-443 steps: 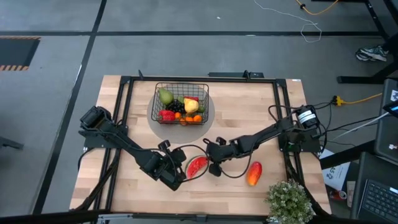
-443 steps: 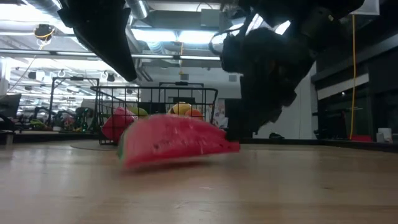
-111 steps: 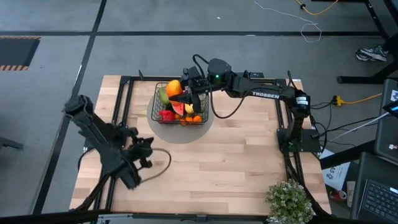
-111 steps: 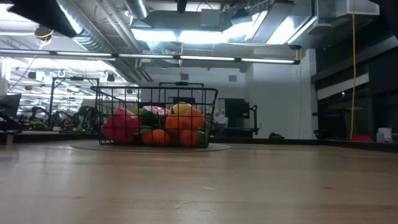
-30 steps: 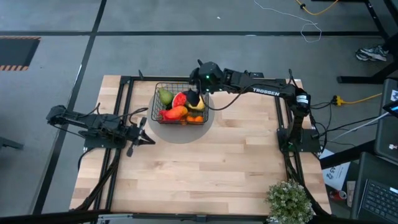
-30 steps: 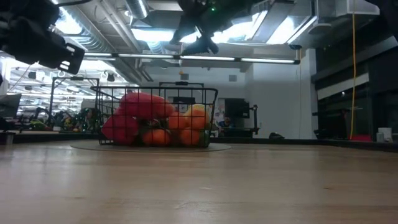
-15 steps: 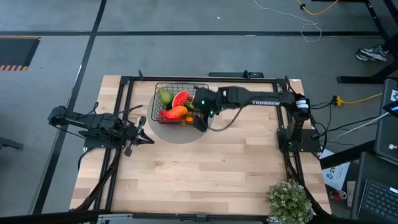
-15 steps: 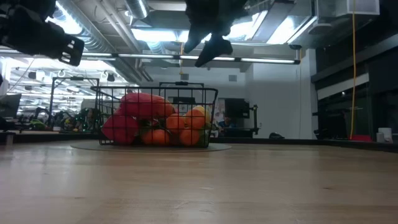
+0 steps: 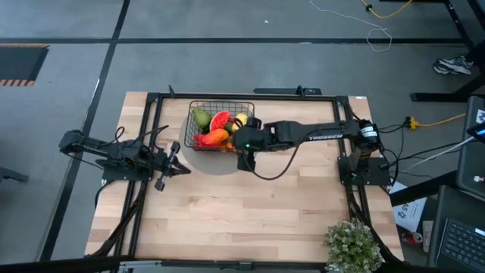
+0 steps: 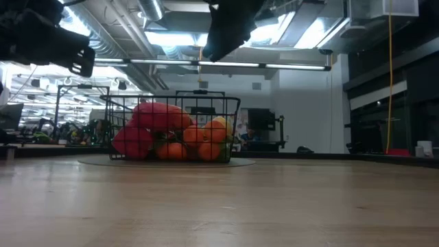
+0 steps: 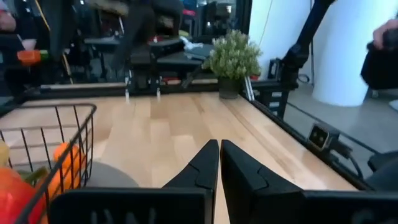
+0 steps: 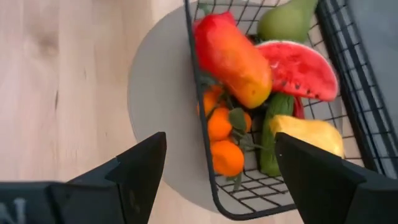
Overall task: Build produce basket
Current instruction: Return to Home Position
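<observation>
White lettering on the right arm (image 9: 318,136) reads "TROSSEN"; no other writing is legible.

One black wire basket (image 9: 221,106) sits on a grey round mat (image 9: 216,164) at the far middle of the wooden table (image 9: 250,212).

In the basket, counted from the right wrist view:
- 1 mango (image 12: 233,56), lying on top
- 1 watermelon slice (image 12: 298,68)
- 1 green pear (image 12: 289,18)
- 1 yellow fruit (image 12: 308,134)
- 1 cucumber (image 12: 272,134)
- 2 oranges (image 12: 219,123) in plain sight, possibly part of a third under the mango
- a red piece beside the cucumber, too hidden to name

The right gripper (image 9: 244,155) is above the mat at the basket's near right corner. Its jaws are spread wide and hold nothing.

The left gripper (image 9: 173,158) is at the table's left side, well apart from the basket. Its fingers (image 11: 202,171) are pressed together with nothing between them.

1 potted plant (image 9: 352,246) stands at the near right corner.
</observation>
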`<state>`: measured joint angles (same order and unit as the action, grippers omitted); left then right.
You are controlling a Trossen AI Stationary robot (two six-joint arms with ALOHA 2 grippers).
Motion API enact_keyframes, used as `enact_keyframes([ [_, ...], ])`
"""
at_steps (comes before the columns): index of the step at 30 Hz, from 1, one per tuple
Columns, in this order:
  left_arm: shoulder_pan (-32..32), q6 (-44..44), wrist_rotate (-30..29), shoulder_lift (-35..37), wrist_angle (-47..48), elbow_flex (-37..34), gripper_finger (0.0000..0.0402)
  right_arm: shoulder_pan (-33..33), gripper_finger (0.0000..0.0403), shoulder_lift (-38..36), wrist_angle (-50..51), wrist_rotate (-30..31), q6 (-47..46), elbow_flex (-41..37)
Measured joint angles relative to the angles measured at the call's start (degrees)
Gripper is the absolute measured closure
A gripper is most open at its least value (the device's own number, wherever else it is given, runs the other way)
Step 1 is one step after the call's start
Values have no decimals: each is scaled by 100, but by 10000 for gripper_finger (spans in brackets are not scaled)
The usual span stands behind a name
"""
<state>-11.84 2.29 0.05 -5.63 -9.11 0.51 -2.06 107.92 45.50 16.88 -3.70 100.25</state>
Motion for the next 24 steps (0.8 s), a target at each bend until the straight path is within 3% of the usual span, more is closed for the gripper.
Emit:
enact_keyframes([
  [7, -2, 196, -292, 3, 73, 7, 388, 5, 102, 3, -97, -659, 95, -658],
  [16, -2, 201, -292, 3, 71, 7, 388, -513, 102, 7, -288, -743, -577, -1774],
  [24, -2, 202, -292, 3, 73, 7, 388, -1614, 102, -183, -566, 418, -772, -2721],
])
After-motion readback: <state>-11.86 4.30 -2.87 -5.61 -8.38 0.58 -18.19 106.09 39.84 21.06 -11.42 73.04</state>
